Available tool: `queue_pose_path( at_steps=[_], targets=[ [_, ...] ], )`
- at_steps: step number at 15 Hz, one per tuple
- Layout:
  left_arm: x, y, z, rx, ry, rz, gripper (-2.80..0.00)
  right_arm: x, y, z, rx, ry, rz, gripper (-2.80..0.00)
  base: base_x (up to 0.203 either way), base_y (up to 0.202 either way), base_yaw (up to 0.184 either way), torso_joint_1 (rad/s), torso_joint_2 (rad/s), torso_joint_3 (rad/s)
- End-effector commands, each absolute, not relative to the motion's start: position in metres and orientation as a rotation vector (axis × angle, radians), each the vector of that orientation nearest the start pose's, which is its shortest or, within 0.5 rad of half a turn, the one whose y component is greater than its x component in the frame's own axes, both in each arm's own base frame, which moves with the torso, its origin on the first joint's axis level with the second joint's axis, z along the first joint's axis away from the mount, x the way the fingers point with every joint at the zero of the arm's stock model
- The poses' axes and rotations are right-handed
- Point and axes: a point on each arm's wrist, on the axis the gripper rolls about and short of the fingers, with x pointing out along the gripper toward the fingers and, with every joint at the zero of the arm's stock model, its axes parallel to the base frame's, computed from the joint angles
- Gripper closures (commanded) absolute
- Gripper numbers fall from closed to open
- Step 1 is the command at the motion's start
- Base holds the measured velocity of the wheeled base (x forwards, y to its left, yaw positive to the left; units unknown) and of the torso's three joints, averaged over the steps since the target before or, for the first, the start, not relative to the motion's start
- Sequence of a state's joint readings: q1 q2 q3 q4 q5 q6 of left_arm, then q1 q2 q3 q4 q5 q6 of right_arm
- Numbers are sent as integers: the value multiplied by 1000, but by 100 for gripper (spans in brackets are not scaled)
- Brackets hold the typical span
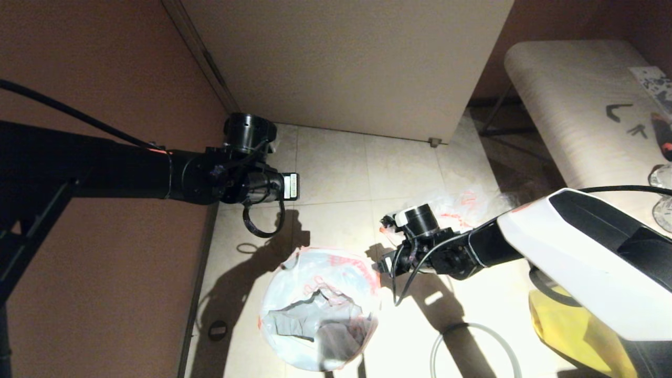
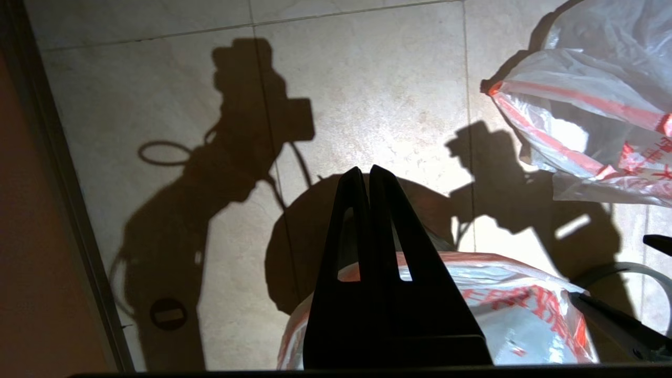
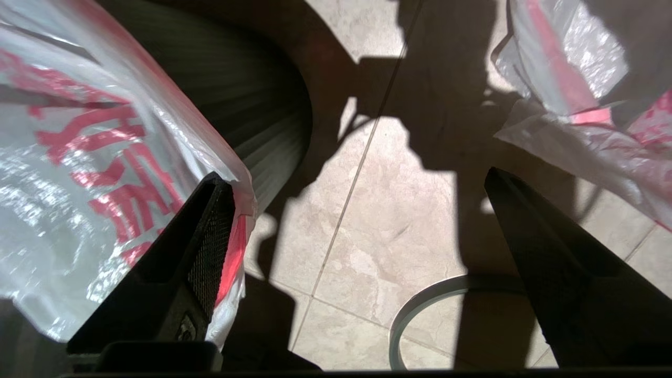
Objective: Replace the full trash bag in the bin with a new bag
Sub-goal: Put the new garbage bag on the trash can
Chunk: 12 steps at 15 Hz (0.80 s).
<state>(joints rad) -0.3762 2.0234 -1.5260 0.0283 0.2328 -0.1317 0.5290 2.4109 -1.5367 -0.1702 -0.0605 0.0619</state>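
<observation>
Since the new bag (image 1: 319,307) is only draped over the bin (image 3: 252,100), with nothing clamping it, the main risk I see is the liner slipping: the loose grey rim ring (image 1: 475,349) lies on the floor tiles (image 1: 336,168) just beside the bin on its right, not on it, so any snag from a finger could drag the plastic off the lip or pull it down into the bin. The right gripper (image 3: 357,220) is the likely culprit: it sits just right of the bin, jaws spread wide and holding nothing, and in the right wrist view one finger (image 3: 205,231) looks to be right against the bag's red-orange hem, contact I can't confirm. A sideways sweep from there could catch the film or tip the bin, which looks light. Second risk: the ring needs a pick off flat tile, and a thin hoop can skid away. The full trash bag (image 1: 462,205) lies on the floor behind the right wrist, apart from the bin, near enough for the forearm to brush. Right arm reaches in low from the right, wrist angled down toward the floor. Left gripper (image 2: 370,176) is clenched, empty, held pointing steeply down above the floor behind the bin, arm idle.
</observation>
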Motion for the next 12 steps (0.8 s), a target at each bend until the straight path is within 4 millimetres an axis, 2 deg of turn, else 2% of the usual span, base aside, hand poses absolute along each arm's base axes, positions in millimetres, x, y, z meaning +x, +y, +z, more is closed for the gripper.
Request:
queue_pose_path(
  at_steps=[1,5,7,10,12],
  targets=[
    [383,-146,199,32,515,-105,0,415,230,29,-142,731,426,-280,0,0,0,0,0,0],
    [388,-148,191,39,531,-103,0,421,217,31,57,797,591,-280,0,0,0,0,0,0],
    [390,-151,187,45,538,-98,0,427,206,20,91,828,583,-280,0,0,0,0,0,0],
    [393,-156,179,58,550,-87,0,431,195,23,160,845,627,-280,0,0,0,0,0,0],
    [394,-156,178,60,552,-86,0,435,190,14,161,856,615,-280,0,0,0,0,0,0]
  ],
)
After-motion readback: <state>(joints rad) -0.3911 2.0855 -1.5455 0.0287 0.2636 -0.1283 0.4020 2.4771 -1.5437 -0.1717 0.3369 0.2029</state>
